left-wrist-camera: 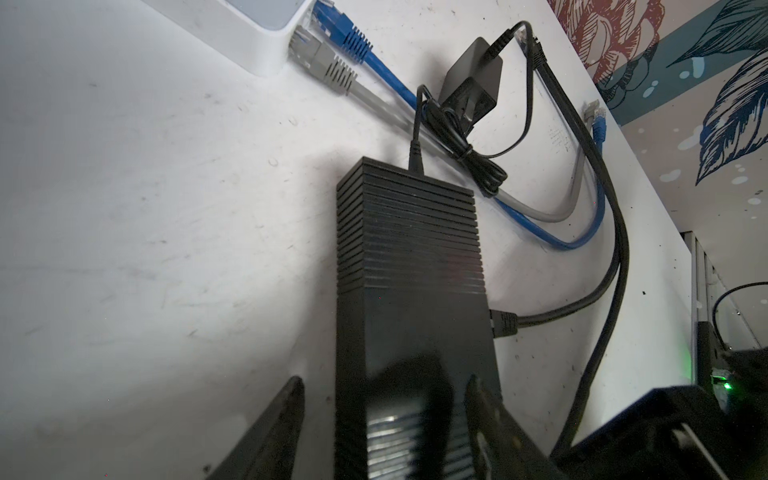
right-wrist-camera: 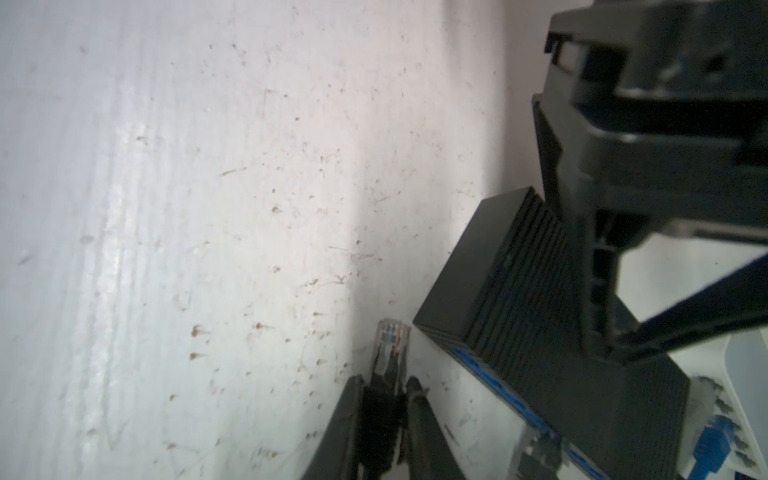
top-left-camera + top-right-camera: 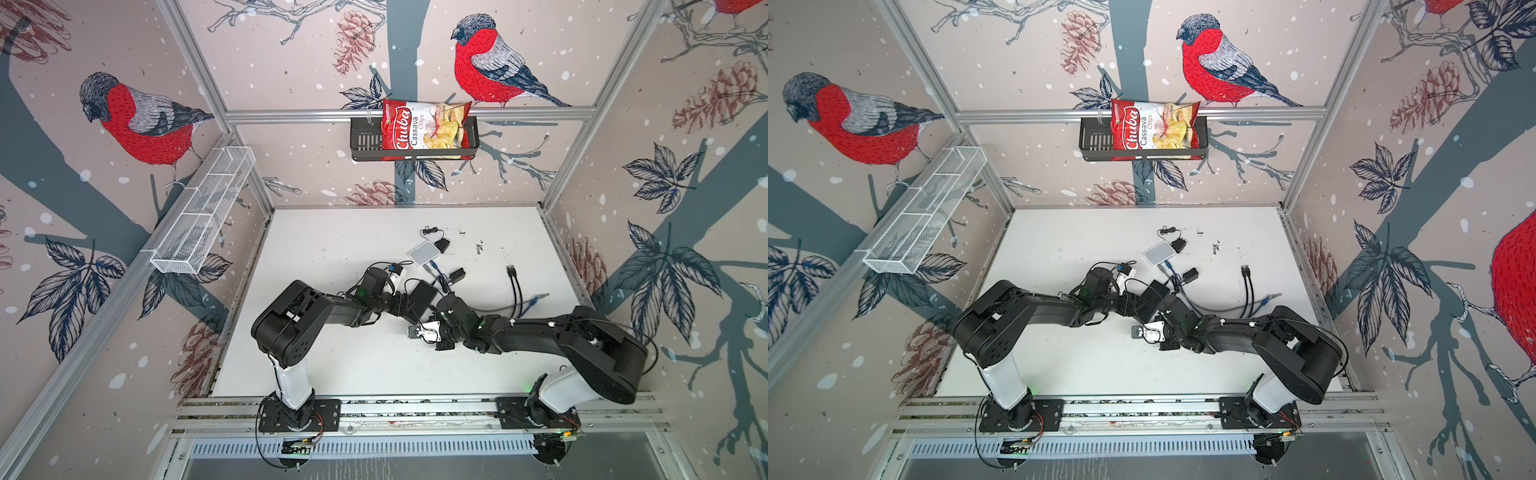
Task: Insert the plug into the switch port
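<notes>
The black ribbed switch (image 3: 422, 297) (image 3: 1152, 293) lies mid-table between the two arms. In the left wrist view it (image 1: 407, 249) sits under my left gripper (image 1: 384, 384), which stands open: one finger (image 1: 478, 399) lies over the switch's top, and table shows between the other finger (image 1: 291, 403) and its side. The right wrist view shows the switch's blue port face (image 2: 490, 370) with one plug (image 2: 536, 446) seated in it. My right gripper (image 2: 384, 380) is shut on the black boot of a clear plug (image 2: 390, 338), which is beside the port face and apart from it.
A white box (image 3: 424, 253) (image 1: 249, 25) behind the switch has a blue cable (image 1: 345, 33) and a grey cable (image 1: 320, 62) plugged in. A black adapter (image 3: 456, 274) with coiled cord lies close by. Loose cable ends (image 3: 511, 270) lie at the right. Wall baskets hang above.
</notes>
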Controlling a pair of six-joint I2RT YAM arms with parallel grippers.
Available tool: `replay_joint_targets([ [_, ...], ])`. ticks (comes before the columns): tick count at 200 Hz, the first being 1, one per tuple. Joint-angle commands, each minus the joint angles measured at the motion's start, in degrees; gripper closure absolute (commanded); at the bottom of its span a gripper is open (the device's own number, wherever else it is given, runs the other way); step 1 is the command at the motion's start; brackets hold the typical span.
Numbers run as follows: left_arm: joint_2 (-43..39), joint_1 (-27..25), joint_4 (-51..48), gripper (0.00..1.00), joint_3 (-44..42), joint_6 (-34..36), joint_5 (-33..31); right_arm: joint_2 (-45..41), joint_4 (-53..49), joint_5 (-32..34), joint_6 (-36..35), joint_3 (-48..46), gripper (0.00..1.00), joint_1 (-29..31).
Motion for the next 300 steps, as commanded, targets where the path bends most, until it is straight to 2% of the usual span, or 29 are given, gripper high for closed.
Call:
replay_joint_targets([
  [1, 0.4, 0.3, -3.9, 0.38, -0.3, -0.1, -0.3, 0.8, -5.9, 0.6, -0.2, 0.8, 0.82, 0.0],
  [39, 0.3, 0.4, -3.6, 0.38, -0.6, 0.0, -0.3, -0.5, -7.4, -3.3, 4.9, 3.4, 0.86, -2.0],
  [85, -0.2, 1.0, -3.6, 0.38, -1.1, 0.0, -0.3, -3.2, -10.3, -6.2, 17.7, 6.2, 0.87, -3.6],
  [122, -0.6, 1.1, -4.1, 0.38, -1.1, 0.5, -0.3, -5.6, -9.0, -5.5, 29.8, 5.7, 0.86, -3.4],
  [172, -1.5, 1.8, -5.9, 0.38, -1.4, 1.5, -1.4, -5.2, -5.4, -0.3, 40.0, 4.2, 0.85, -0.7],
  [214, -2.5, 3.2, -6.5, 0.38, -2.0, 2.2, -1.1, -4.4, 1.9, 9.5, 48.2, 0.4, 0.86, 2.3],
  [247, -2.4, 3.2, -6.7, 0.38, -1.3, 2.7, -0.4, -5.3, 4.6, 15.0, 50.4, -2.5, 0.86, 3.2],
  [300, -2.0, 3.2, -4.9, 0.38, 0.6, 2.3, 2.2, -2.8, 10.8, 14.8, 49.3, -4.2, 0.86, 3.7],
])
